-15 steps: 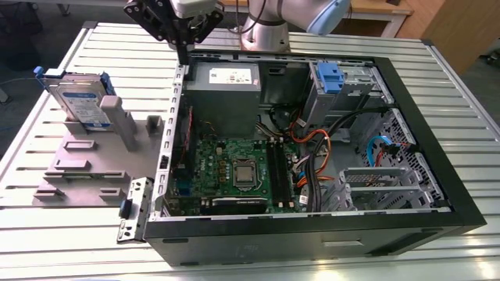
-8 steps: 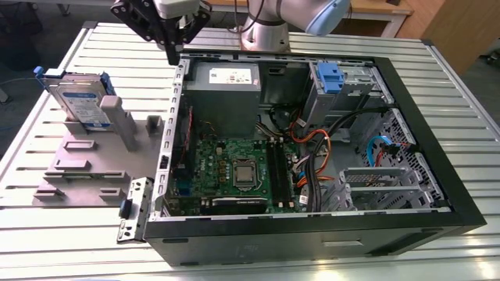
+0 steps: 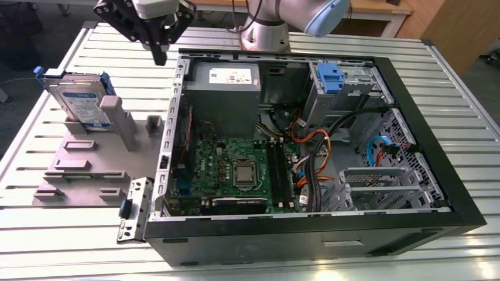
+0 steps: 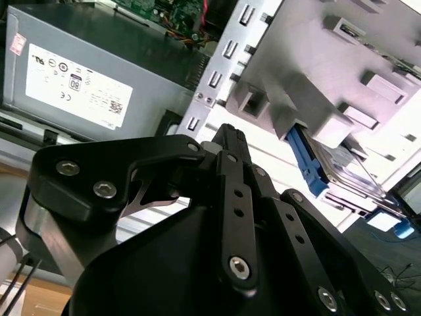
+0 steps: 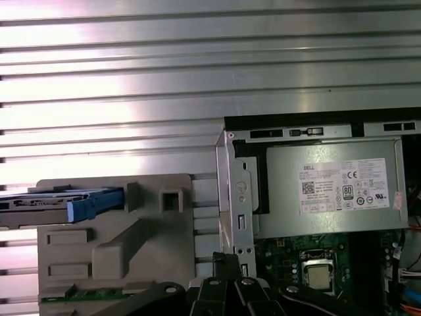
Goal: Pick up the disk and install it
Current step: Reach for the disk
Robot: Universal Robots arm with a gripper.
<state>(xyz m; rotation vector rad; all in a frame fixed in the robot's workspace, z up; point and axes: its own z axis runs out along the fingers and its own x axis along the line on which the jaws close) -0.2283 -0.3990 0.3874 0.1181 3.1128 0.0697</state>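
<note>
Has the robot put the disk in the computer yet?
Not yet. Nothing looks done: the disk stands upright in its grey holder, beside the open computer case. The hand holds nothing. It hangs shut above the slatted table, between the holder and the case. What is left is the whole job: picking up the disk and fitting it inside the case.

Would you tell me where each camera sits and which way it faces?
Exterior view: off the arm, looking down on the open computer case and the disk in its grey fixture; arm and gripper show, jaws shut.
First wrist view: on the wrist, looking down at fixture and power supply; gripper tip shows.
Second wrist view: on the wrist, looking along the gripper's links.
Both wrist views share disk and power supply.
</note>
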